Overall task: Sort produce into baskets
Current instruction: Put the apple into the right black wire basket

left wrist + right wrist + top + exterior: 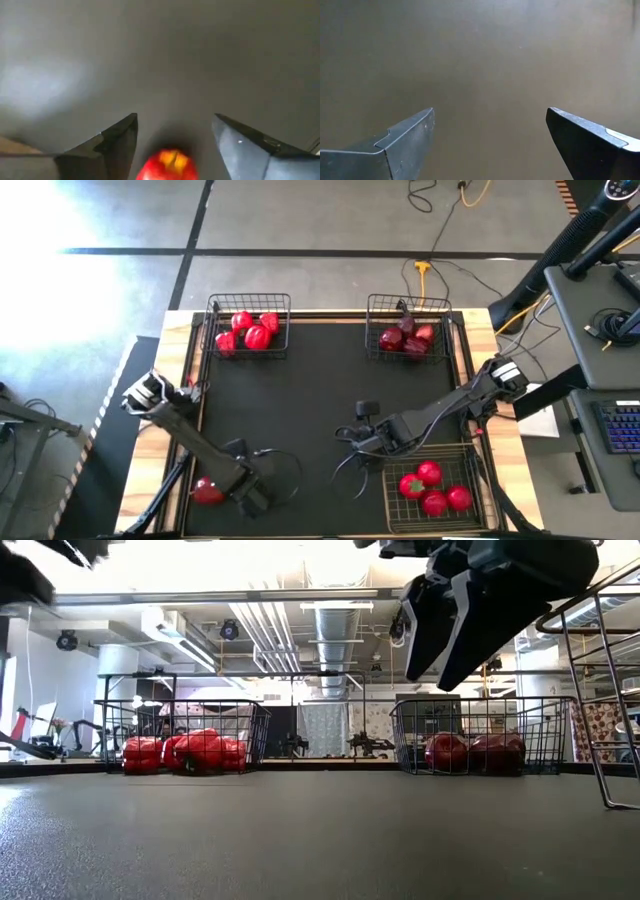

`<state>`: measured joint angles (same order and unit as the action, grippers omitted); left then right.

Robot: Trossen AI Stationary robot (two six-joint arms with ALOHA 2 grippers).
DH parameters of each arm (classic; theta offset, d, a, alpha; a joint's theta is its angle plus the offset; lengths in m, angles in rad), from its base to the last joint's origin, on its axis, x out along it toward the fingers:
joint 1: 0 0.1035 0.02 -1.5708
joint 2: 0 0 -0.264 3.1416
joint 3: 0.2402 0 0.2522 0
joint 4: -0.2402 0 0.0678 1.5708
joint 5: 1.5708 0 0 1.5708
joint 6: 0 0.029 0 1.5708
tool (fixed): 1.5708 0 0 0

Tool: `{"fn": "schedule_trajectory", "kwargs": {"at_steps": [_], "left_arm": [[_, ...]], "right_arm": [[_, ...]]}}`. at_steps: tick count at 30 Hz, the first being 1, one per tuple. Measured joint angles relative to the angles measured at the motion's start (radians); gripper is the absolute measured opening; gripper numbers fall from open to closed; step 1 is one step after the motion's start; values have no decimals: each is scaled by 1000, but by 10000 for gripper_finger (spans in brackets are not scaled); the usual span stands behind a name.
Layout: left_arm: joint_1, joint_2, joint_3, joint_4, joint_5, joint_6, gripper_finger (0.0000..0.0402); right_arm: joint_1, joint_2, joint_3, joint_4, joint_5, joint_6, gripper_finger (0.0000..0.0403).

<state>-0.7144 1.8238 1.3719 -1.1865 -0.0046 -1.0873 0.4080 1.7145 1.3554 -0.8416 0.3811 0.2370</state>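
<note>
From the high view I see the desk (300, 410) with its black mat and three baskets. The far-left basket (250, 302) holds bright red peppers (250, 330). The far-right basket (408, 304) holds dark maroon fruits (405, 338). The near-right basket (470, 465) holds round tomatoes (432, 488). My left gripper (205, 490) sits at the near-left edge of the desk, at a lone red piece (207, 491) there. My right gripper (352, 442) hangs over the bare mat near the middle, just left of the near-right basket.

In the low view, the pepper basket (185, 735) and the maroon-fruit basket (480, 735) stand at the far edge, well apart. The right gripper (440, 655) hangs above the mat, and a corner of the third basket (600, 700) shows at the right.

In the left wrist view, the red piece (167, 165) lies between the two fingers (117, 145), with gaps visible on both sides, so the jaws are partly spread and not touching it.

In the right wrist view, the fingers (410, 135) stand wide apart over bare mat, holding nothing.
</note>
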Motion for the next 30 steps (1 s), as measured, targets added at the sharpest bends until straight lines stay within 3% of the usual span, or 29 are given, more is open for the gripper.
{"fn": "schedule_trajectory", "kwargs": {"at_steps": [6, 11, 18, 26, 30], "left_arm": [[-107, -1, 119, -280, 33, -206, 302], [-191, -2, 153, -384, 180, -331, 332], [-262, 0, 141, -385, 433, -353, 314], [-264, -8, 117, -385, 466, -315, 275], [-262, -8, 43, -321, 566, -261, 261]], "right_arm": [[-1, -2, -32, 6, 1, 42, 376], [-1, -1, -36, 15, 2, 47, 376], [0, -1, -24, 38, 0, 26, 376], [0, -1, 3, 70, 0, -13, 376], [0, -1, 9, 76, 0, -13, 376]]}}
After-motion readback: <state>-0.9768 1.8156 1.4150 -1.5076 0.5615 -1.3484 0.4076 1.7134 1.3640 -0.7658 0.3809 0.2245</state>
